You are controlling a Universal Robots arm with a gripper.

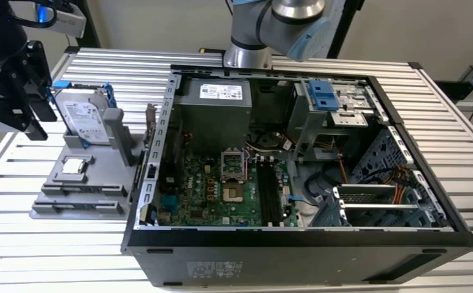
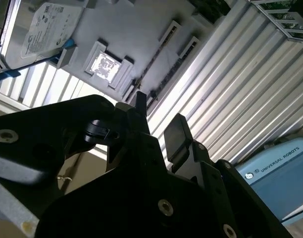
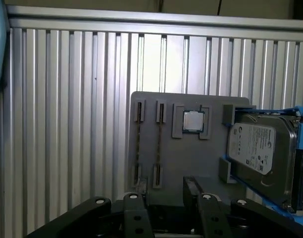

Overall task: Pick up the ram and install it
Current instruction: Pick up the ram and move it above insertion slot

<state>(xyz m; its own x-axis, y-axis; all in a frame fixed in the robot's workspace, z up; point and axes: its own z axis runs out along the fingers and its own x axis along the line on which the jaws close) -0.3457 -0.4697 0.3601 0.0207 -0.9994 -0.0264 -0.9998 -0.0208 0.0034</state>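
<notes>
My black gripper (image 1: 33, 116) hangs above the exterior view's left end of the table, over a grey holder (image 1: 97, 183). Its fingers (image 3: 134, 201) stand open with nothing between them. In the first wrist view the holder (image 3: 191, 158) has two narrow slots, each with a thin dark strip on edge. These strips look like the ram (image 3: 138, 144), beyond the gripper (image 3: 164, 198) and apart from it. In the second wrist view the gripper (image 2: 159, 119) sits off from the same strip (image 2: 154, 62).
The holder also carries a silver hard drive in a blue frame (image 1: 82, 116) (image 3: 258, 146) and a small square processor chip (image 1: 73, 165) (image 3: 193, 120). An open computer case (image 1: 301, 235) stands on the exterior view's right of it, with black memory slots (image 1: 269, 189) on the green board. The table is ribbed metal.
</notes>
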